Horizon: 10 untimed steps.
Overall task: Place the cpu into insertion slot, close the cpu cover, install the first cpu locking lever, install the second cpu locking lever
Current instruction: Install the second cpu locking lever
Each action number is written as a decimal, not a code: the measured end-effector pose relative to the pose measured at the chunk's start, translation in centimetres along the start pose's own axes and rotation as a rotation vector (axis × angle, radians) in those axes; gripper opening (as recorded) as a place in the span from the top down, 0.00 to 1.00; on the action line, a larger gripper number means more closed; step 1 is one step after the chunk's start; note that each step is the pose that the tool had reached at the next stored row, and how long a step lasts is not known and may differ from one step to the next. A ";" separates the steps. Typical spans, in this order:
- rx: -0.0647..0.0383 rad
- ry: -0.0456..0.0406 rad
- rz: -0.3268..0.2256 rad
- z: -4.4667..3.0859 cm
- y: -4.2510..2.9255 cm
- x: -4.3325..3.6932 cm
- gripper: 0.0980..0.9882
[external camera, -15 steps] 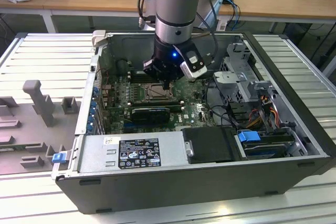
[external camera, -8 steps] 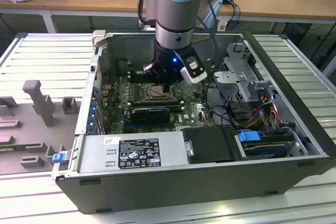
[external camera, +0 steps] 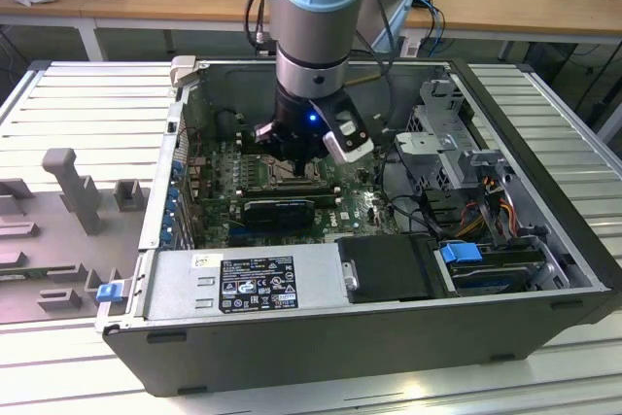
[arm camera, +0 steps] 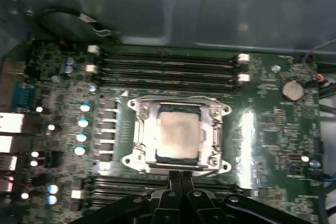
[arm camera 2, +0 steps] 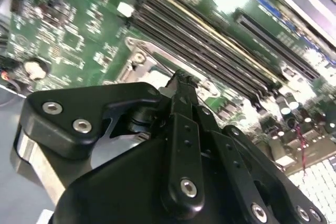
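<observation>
Black gripper (arm camera: 181, 176) fingers are pressed together, holding nothing, tips at the socket edge. Just beyond them the cpu (arm camera: 177, 136) lies in the insertion slot (arm camera: 206, 150), the cpu cover (arm camera: 140, 129) lowered around it. Memory slots (arm camera: 168, 66) run beyond the cpu on the green board (arm camera: 273, 129).

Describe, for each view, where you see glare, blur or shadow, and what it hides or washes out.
In the first wrist view, glare bleaches the cpu top and streaks the motherboard beside the cpu cover. In the second wrist view, the gripper looms dark and close, and bright patches wash out the board's far edge. In the exterior view, the arm shades the socket area inside the computer case.
</observation>
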<state>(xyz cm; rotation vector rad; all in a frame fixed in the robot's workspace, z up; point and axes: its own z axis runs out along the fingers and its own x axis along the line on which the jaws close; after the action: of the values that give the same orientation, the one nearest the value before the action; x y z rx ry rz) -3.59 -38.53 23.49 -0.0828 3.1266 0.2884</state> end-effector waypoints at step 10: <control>-0.044 -0.0022 0.000 0.94 -0.34 1.98 0.99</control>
<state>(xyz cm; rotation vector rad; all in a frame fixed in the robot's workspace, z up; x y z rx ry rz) -5.55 -38.79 22.49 -0.0831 3.1184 0.3573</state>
